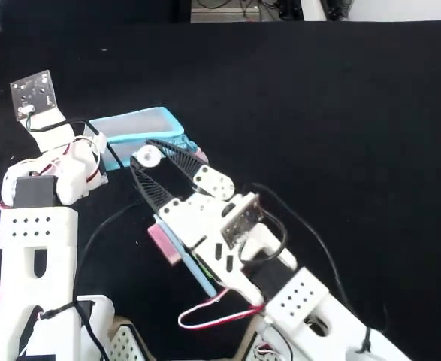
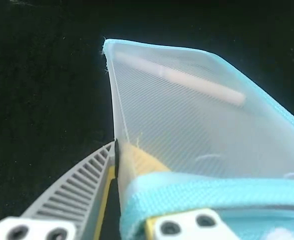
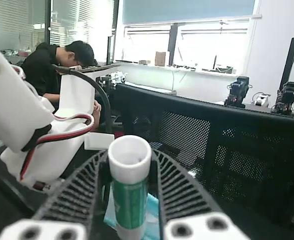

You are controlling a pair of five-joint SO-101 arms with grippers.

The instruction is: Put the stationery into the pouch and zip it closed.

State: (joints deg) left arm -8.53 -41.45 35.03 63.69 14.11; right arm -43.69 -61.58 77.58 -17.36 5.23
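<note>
Pouch (image 1: 141, 124): on table (image 1: 340, 113), white stick (image 2: 187, 82) inside, edge pinched by left gripper (image 2: 117, 155). Right gripper (image 3: 129, 154): clamped on glue stick (image 3: 130, 200), beside pouch. Pink eraser (image 1: 164, 242), blue pen (image 1: 197, 267) outside on table. Remaining: loading, zipping.

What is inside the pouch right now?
Through the translucent pouch, one white stick shows inside. Whatever lies behind its blue band is covered.
</note>
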